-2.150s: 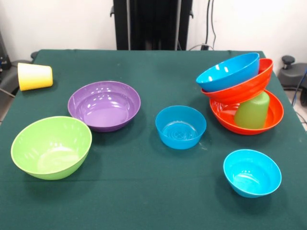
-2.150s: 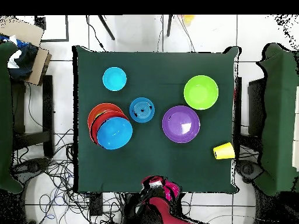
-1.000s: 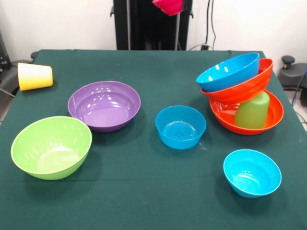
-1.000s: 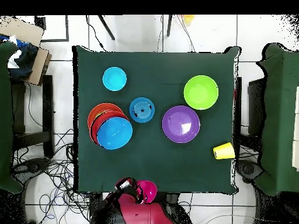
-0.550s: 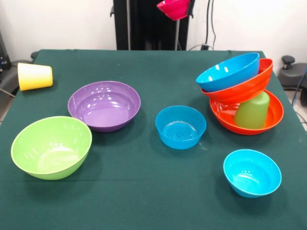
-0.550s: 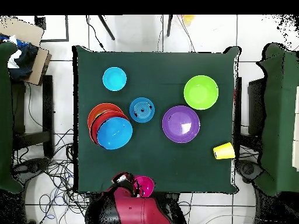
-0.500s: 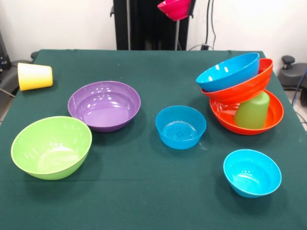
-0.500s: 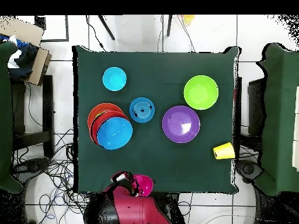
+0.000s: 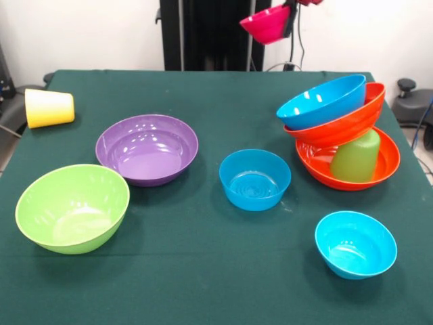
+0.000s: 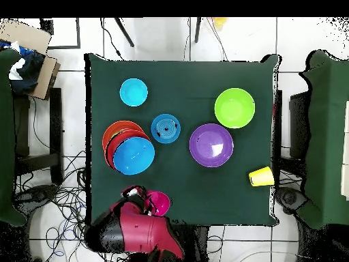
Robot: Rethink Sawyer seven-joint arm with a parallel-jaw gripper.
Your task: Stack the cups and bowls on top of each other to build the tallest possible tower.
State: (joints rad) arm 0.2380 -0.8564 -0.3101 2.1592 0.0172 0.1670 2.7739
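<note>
My gripper [image 9: 289,20] is shut on the rim of the small pink-red bowl [image 9: 265,24] and holds it in the air over the table's far edge, left of and above the tower. It also shows in the overhead view [image 10: 148,200] with the pink bowl [image 10: 159,202]. The tower leans: an orange bowl [image 9: 318,168] at the bottom, an upside-down light green cup [image 9: 356,157] in it, a tilted orange bowl [image 9: 338,127] and a blue bowl [image 9: 321,101] on top. The yellow cup [image 9: 49,107] lies on its side at the far left.
On the green cloth stand a purple bowl [image 9: 147,149], a lime green bowl [image 9: 72,207], a blue bowl [image 9: 254,179] in the middle and a small cyan bowl [image 9: 355,244] at the front right. The black pedestal [image 9: 203,34] stands behind the table.
The gripper has come into view with the pink bowl. It has moved over the table's far edge, towards the tower's side. Everything on the table has stayed put.
</note>
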